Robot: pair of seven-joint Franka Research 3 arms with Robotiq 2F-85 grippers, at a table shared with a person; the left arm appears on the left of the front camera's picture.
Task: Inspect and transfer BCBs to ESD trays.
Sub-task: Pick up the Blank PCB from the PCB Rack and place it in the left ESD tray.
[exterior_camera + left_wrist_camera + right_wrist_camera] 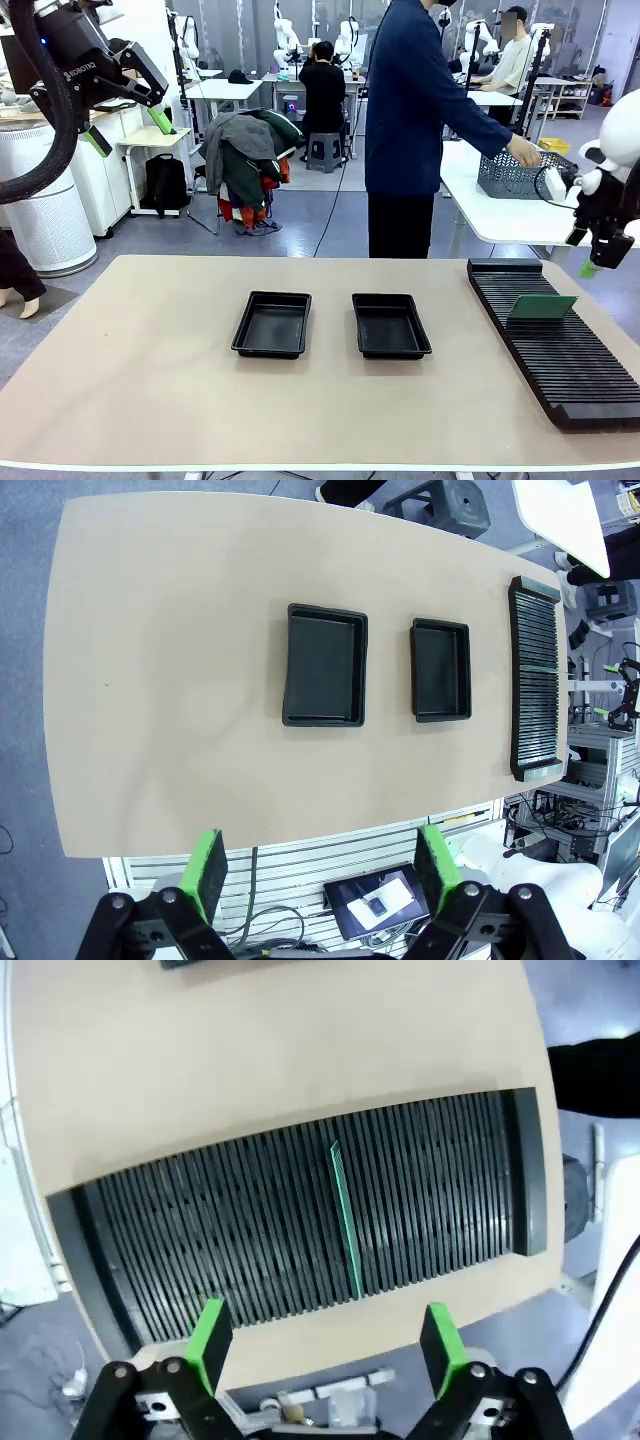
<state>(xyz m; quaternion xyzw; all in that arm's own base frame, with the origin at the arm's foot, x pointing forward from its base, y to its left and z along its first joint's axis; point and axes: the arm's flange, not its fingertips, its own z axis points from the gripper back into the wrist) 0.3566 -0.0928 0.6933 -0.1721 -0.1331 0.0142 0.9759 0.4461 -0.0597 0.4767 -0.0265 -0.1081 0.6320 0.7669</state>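
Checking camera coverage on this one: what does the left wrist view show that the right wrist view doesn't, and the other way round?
Left wrist view adds: two empty black trays, whole and side by side, beyond the open left gripper. Right wrist view adds: the open right gripper and a close look at the green board standing on edge in one slot of the rack. Shared: the tan table, the black slotted rack and that one board.
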